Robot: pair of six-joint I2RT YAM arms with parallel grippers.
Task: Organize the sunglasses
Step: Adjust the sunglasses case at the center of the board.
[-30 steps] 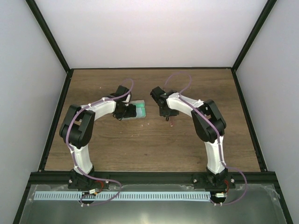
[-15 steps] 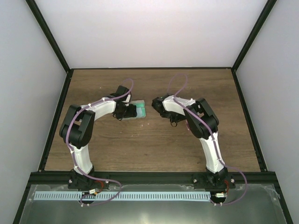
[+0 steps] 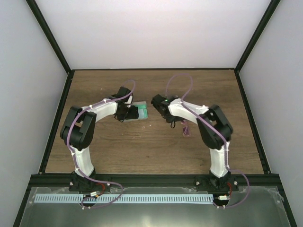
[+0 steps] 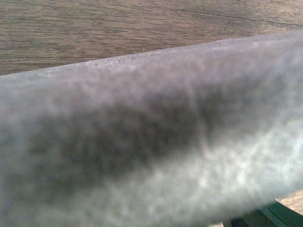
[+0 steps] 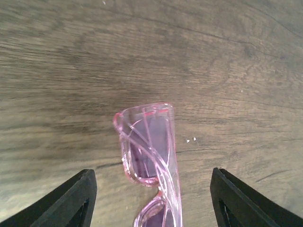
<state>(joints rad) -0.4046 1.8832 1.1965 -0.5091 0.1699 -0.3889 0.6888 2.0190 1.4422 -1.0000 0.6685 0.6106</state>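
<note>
Sunglasses (image 5: 150,151) slid right; glossy clear-pink plastic, rounded, btwn splayed R claw (image 5: 152,175).

The case (image 3: 141,111) lies on the surface (image 3: 151,151) left of centre, the left pincer (image 3: 129,113) at its left end. The sunglasses (image 3: 186,130) lie to its right, between the right pincer's (image 5: 152,179) spread fingers.

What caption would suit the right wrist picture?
Pink sunglasses lying on the wooden table between the open jaws.
</note>
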